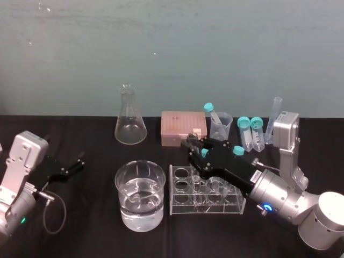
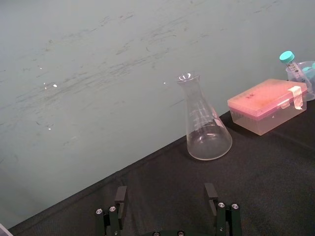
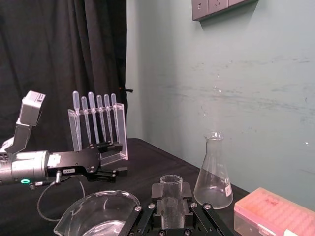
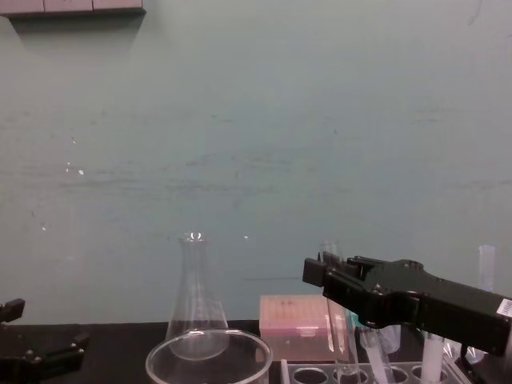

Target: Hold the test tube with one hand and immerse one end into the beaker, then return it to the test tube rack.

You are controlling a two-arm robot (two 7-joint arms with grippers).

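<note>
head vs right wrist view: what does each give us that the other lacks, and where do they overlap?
Head view adds: the test tube rack, teal-capped tubes, and the right arm's blue ring light.
Right wrist view adds: the test tube between the fingers of the right gripper, a stand of pipettes, and a wall plate.
Shared: beaker, flask, pink box, and the open left gripper.

My 2 arms are silver: right arm (image 1: pixel 287 203) with glowing blue ring (image 1: pixel 267 207) and black right gripper (image 1: pixel 192 149), left arm (image 1: pixel 19 172) with green light (image 1: pixel 22 219), looped cable (image 1: pixel 54 215), black left gripper (image 1: pixel 80 160).
</note>
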